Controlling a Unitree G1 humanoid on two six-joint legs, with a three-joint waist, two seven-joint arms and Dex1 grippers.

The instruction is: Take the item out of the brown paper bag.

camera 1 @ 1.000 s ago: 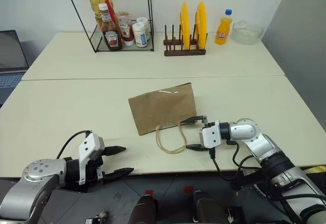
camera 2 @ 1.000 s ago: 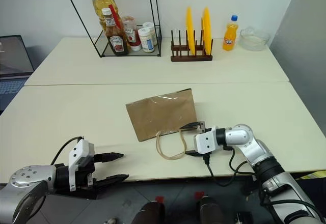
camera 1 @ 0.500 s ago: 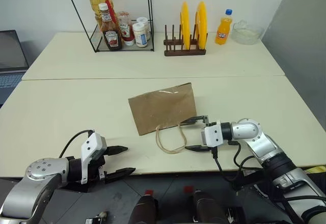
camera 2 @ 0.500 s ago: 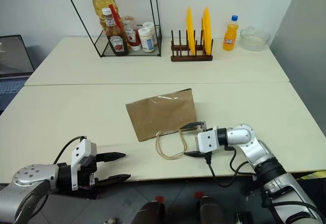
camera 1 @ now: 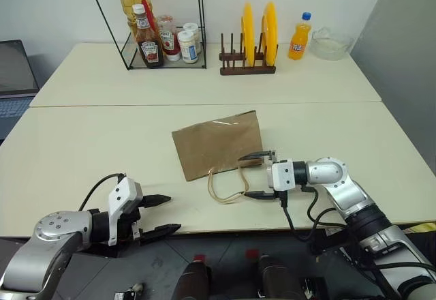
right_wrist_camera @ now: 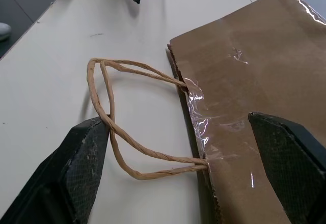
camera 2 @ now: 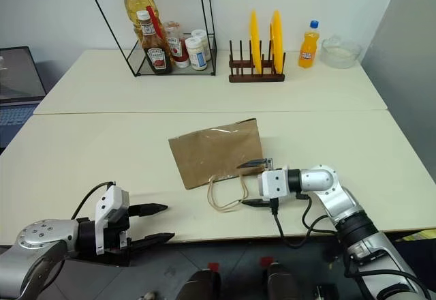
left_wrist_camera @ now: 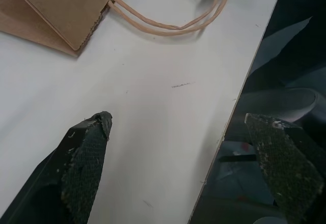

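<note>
The brown paper bag [camera 1: 218,143] lies flat on the near table, its cord handles [camera 1: 228,185] looped toward the front edge. The item is hidden. My right gripper [camera 1: 244,176] is open and points left at the bag's mouth. One finger is at the bag's near right corner and the other is beside the handles. In the right wrist view the bag [right_wrist_camera: 254,71] and handles [right_wrist_camera: 132,132] lie between the spread fingers [right_wrist_camera: 84,158]. My left gripper [camera 1: 172,213] hangs open at the table's front edge, well left of the bag.
On the far table stand a wire rack [camera 1: 157,34] holding bottles and jars, a wooden rack with yellow plates [camera 1: 248,41], an orange soda bottle [camera 1: 298,35] and a glass bowl [camera 1: 329,43]. A laptop [camera 1: 13,75] sits at the far left.
My right gripper has rolled slightly at the bag's mouth, its upper finger now a little higher against the bag's corner. The left arm and the bag are as before.
</note>
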